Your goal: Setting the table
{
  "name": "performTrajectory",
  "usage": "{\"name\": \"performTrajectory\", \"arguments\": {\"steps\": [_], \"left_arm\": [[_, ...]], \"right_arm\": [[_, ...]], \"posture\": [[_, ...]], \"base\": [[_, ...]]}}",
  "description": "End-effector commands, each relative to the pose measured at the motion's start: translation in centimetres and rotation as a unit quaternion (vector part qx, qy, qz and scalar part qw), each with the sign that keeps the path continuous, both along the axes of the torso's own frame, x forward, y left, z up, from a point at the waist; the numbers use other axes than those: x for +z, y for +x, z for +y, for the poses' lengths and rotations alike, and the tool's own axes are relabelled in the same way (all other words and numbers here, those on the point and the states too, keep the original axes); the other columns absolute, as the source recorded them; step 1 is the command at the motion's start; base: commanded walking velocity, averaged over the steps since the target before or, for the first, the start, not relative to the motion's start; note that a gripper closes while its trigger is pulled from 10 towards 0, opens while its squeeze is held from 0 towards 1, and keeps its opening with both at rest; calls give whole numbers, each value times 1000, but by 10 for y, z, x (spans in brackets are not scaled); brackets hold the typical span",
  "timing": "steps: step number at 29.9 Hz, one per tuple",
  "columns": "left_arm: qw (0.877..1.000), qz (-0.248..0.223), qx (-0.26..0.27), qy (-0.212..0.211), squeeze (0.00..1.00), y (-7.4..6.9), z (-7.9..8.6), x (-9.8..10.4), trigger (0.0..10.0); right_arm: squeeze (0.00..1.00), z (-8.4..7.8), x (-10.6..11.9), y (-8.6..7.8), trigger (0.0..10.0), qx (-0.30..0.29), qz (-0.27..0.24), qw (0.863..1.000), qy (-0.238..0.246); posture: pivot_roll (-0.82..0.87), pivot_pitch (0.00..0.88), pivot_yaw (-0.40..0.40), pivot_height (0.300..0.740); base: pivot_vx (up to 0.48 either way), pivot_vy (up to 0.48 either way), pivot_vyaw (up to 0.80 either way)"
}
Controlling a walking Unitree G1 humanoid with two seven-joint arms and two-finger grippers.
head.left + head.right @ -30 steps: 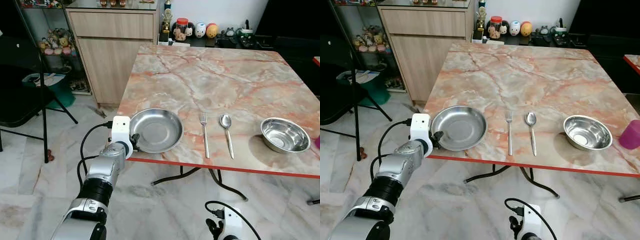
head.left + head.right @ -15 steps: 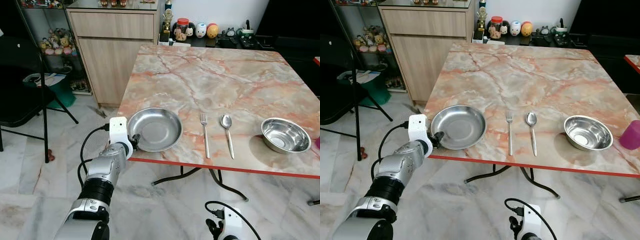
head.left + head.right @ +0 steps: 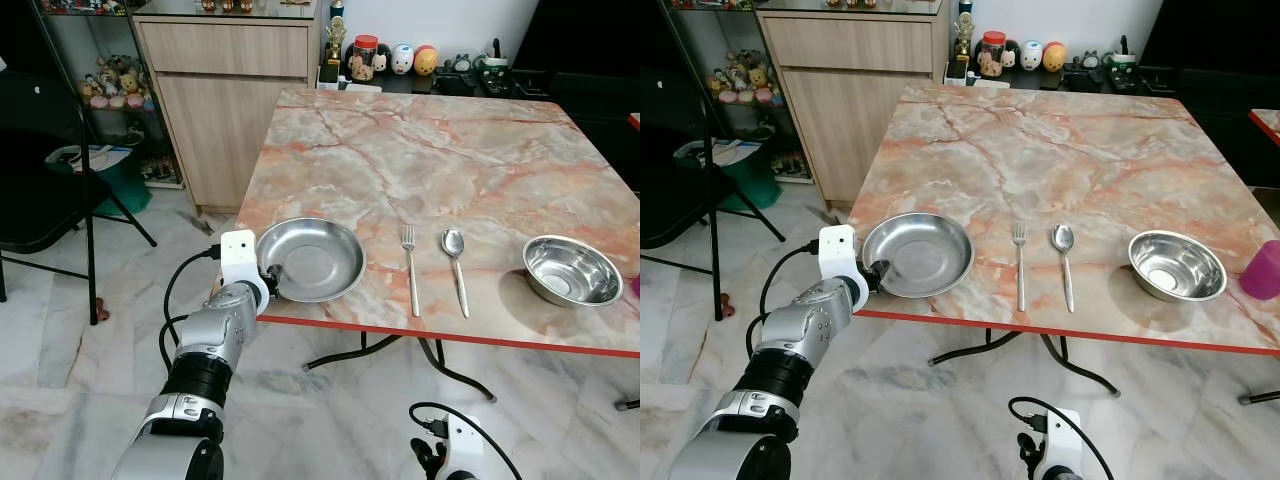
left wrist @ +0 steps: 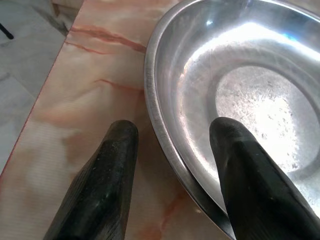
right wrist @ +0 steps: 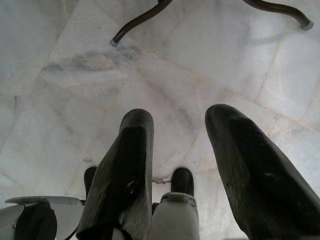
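Plate (image 3: 312, 260): shallow steel dish at the table's (image 3: 430, 160) near-left corner, its rim just short of the front edge.
Left gripper (image 4: 170, 150): spread, 1 finger (image 4: 105, 175) on the marble outside the rim, the other (image 4: 250, 185) over the inside wall; straddles the rim, not visibly pinching it.
Right gripper (image 5: 175, 165): fingers apart, holding nothing, hanging idle over the floor.
Other settings: fork (image 3: 409, 268) and spoon (image 3: 455, 266) side by side mid-front edge; bowl (image 3: 570, 270) toward the near-right corner.
Handling: probably light, stiff and unbreakable, but polished and slippery; it would likely slide on marble.
Hold: pinch the thin rim at its near-left side, squarely.
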State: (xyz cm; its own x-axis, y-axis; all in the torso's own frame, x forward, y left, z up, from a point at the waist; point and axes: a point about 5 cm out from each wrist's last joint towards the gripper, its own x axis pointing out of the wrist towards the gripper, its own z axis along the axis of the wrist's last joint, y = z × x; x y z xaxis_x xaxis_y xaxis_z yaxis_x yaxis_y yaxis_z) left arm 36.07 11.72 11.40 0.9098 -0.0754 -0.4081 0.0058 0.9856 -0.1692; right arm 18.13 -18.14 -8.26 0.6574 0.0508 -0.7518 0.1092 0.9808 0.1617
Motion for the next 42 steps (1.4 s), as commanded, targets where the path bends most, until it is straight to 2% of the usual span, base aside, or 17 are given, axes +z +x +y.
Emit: {"name": "performTrajectory", "arguments": {"steps": [1,2,23,29,32,35,37,38,39,40,42], "left_arm": [[1000,13,-4,15,0,-2,-2,-4,2157],[1000,11,-6,17,0,-2,-2,-4,0],[999,4,-25,25,0,-3,-5,-3,0],[997,-19,-39,65,0,-3,-5,1,0],[996,-39,-35,70,0,-3,-5,3,0],[996,-72,-27,53,0,-4,-6,7,0],[994,-108,-22,2,0,-4,-10,14,0],[989,-144,-25,-35,0,-6,-13,21,2941],[986,-155,-27,-45,0,-6,-14,24,2941],[984,-165,-31,-65,0,-8,-15,26,10000],[977,-177,-34,-112,0,-11,-18,27,10000]], "right_arm": [[0,0,0,0,10000,2,5,1000,1],[0,0,-1,0,10000,3,5,1000,1],[0,0,0,0,10000,8,4,1000,-3],[0,0,0,0,10000,10,3,1000,-4],[0,-1,0,0,10000,9,3,1000,-5],[0,-1,0,0,10000,10,2,1000,-7],[0,-1,0,-1,10000,9,2,1000,-8],[0,-2,0,-1,10000,9,2,1000,-8],[0,-2,0,-1,10000,9,2,1000,-8],[0,-2,0,-1,10000,9,2,1000,-9],[0,-2,0,-2,10000,9,2,1000,-9]], "posture": [[84,0,-30,740],[84,0,-30,740],[86,0,-30,740],[84,0,-31,740],[82,0,-31,740],[80,0,-31,740],[78,0,-32,740],[78,0,-32,740],[78,0,-33,740],[79,0,-34,740],[79,0,-35,740]], "base": [[0,0,0],[0,0,0],[0,0,0],[0,0,0],[0,0,0],[0,0,0],[0,0,0],[0,0,0],[0,0,0],[0,0,0],[0,0,0]]}}
